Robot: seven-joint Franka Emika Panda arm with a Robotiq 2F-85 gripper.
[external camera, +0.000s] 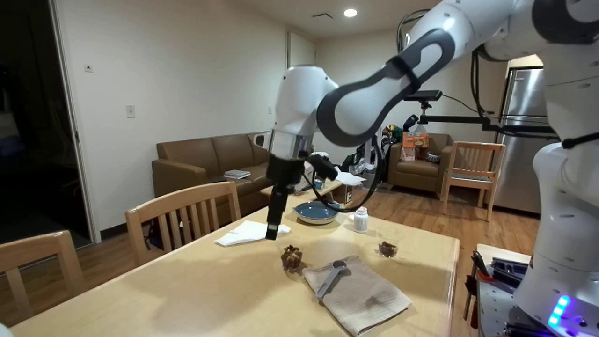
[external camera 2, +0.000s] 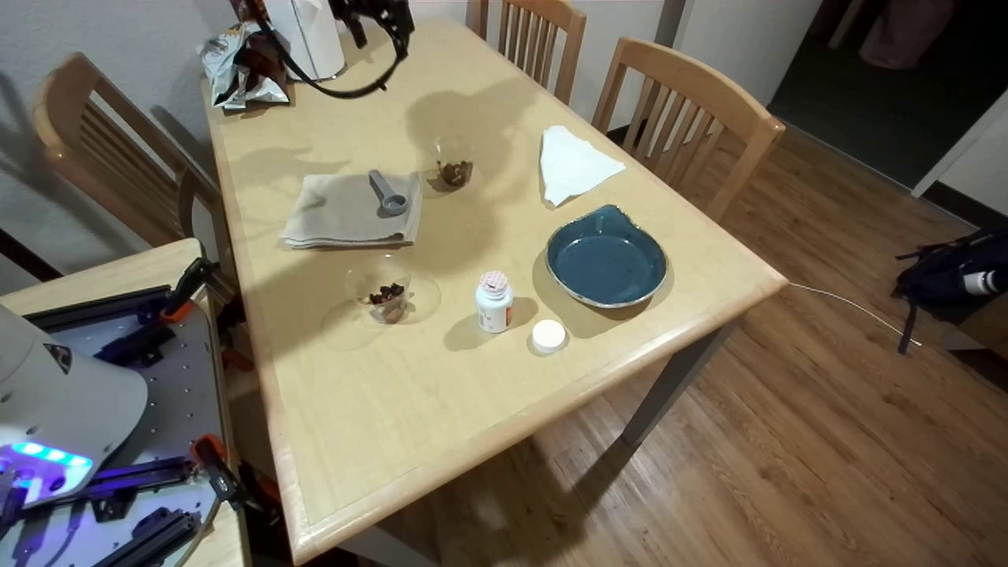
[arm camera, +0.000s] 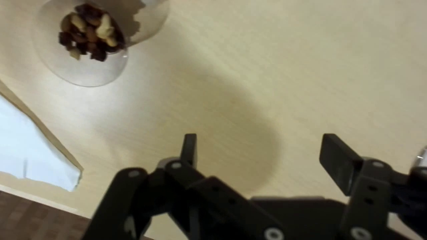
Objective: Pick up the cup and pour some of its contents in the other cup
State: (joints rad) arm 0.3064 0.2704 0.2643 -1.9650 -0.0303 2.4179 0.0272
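Note:
Two clear cups stand on the table with nuts and dried fruit in them. The cup nearer the white paper shows in both exterior views point(external camera: 291, 259) point(external camera 2: 454, 167); a clear cup with nuts also shows at the upper left of the wrist view point(arm camera: 90, 36). The other cup point(external camera: 388, 249) point(external camera 2: 388, 298) stands across the folded cloth, nearer the robot base. My gripper point(arm camera: 258, 150) is open and empty, pointing down above the table. In an exterior view my gripper point(external camera: 272, 231) hangs in the air; elsewhere it is mostly cut off at the top edge.
A folded cloth point(external camera 2: 335, 213) with a grey measuring spoon point(external camera 2: 387, 195) lies between the cups. A blue dish point(external camera 2: 606, 264), white bottle point(external camera 2: 494, 303), white cap point(external camera 2: 549, 336) and white paper point(external camera 2: 573, 165) are on the table. A foil bag point(external camera 2: 248, 67) and white roll point(external camera 2: 311, 39) stand at the table's end.

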